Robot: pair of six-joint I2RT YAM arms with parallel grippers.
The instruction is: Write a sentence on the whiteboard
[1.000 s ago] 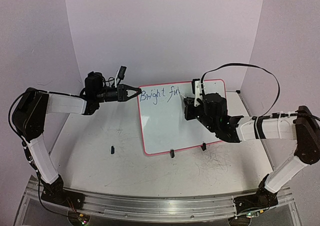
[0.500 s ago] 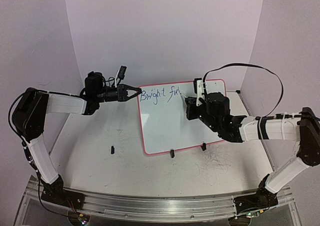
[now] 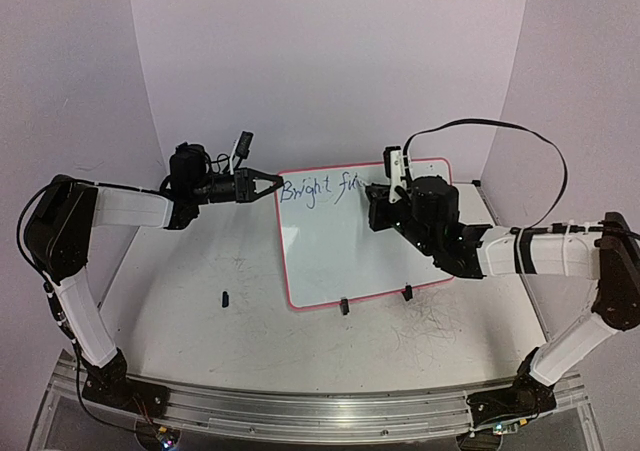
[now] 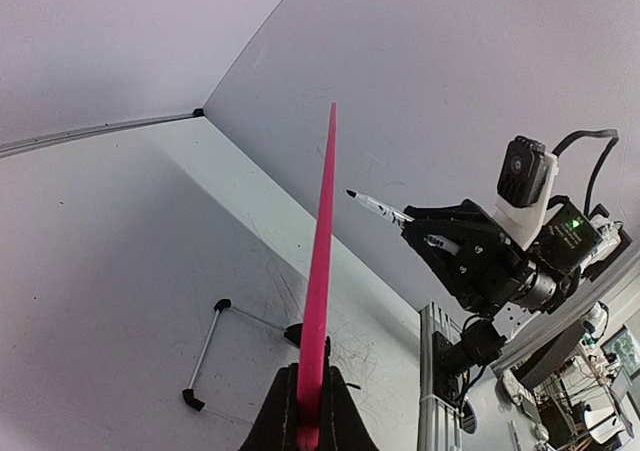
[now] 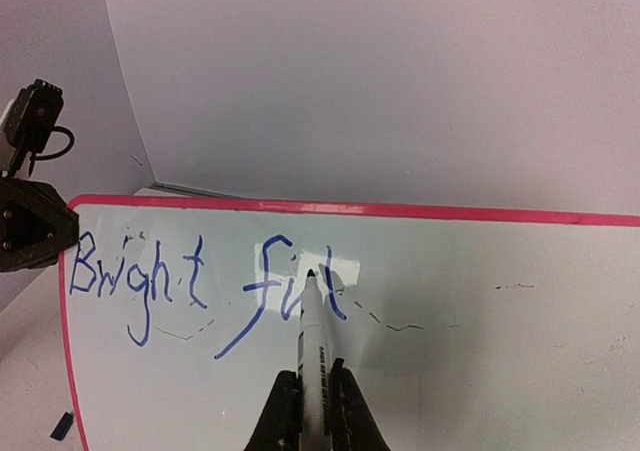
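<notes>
While the left pincer [image 3: 268,185] is clenched on the left rim of the whiteboard [image 3: 350,251], which stands tilted at the far middle of the surface [image 3: 200,311], the right pincer [image 5: 312,396] grips a marker [image 5: 311,336]. Its tip sits at the last stroke of the sentence [image 5: 200,286], which reads only "Bright fut" along the board's far edge. The next letters want light, even pressure, small strokes level with the first word, and a firm left hold so the board does not rock.
</notes>
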